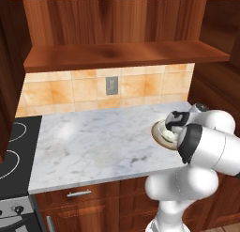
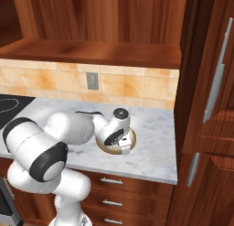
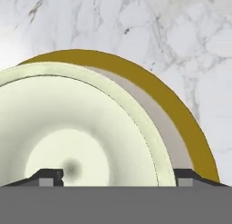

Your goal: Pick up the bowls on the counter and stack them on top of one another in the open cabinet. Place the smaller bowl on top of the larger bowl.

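The smaller bowl [image 3: 77, 141], pale cream-green, sits inside the larger bowl [image 3: 167, 105], whose tan-brown rim curves around it. Both rest on the marble counter [image 3: 181, 32] near its right end. My gripper [image 3: 118, 177] hangs open just above them, pointing down. One fingertip is over the small bowl's inside and the other is past its rim, over the larger bowl's pale inside. From the left base, the gripper [image 1: 171, 125] covers most of the smaller bowl [image 1: 164, 128] and the larger bowl [image 1: 159, 138]. The cabinet shelf [image 1: 122, 55] above is bare. From the right base, the hand [image 2: 119, 142] covers only part of the larger bowl [image 2: 131, 139].
A black stovetop [image 1: 11, 151] borders the counter [image 1: 93, 142] on the left. A tall wooden cabinet with metal handles [image 2: 215, 83] stands close to the right of the bowls. A wall outlet [image 1: 111, 85] sits in the tiled backsplash. The shelf board [image 2: 91, 51] overhangs the counter.
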